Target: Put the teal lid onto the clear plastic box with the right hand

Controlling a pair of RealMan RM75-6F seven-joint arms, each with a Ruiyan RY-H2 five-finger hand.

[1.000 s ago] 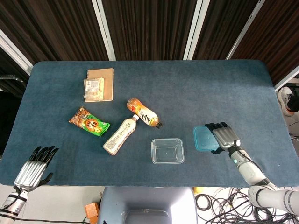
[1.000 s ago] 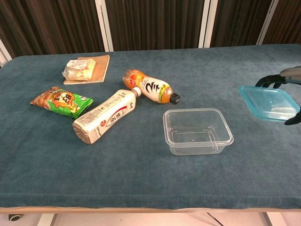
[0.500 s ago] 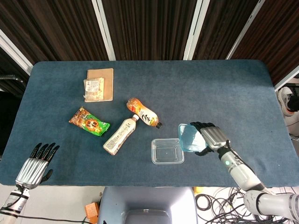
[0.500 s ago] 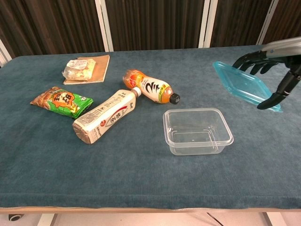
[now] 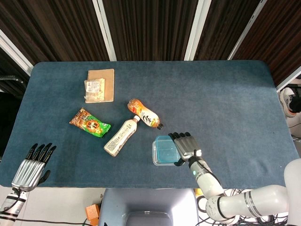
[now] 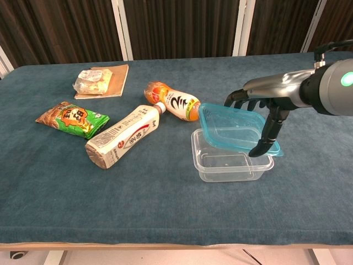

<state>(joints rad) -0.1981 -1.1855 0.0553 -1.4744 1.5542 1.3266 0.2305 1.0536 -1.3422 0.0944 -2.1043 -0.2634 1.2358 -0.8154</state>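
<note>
Carried in from the right, the teal lid is being gripped by the right hand, tilted directly above the clear plastic box.

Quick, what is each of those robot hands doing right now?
Left hand: open, holding nothing, at the near table edge.
Right hand: holding the teal lid, tilted just above the clear plastic box.
</note>
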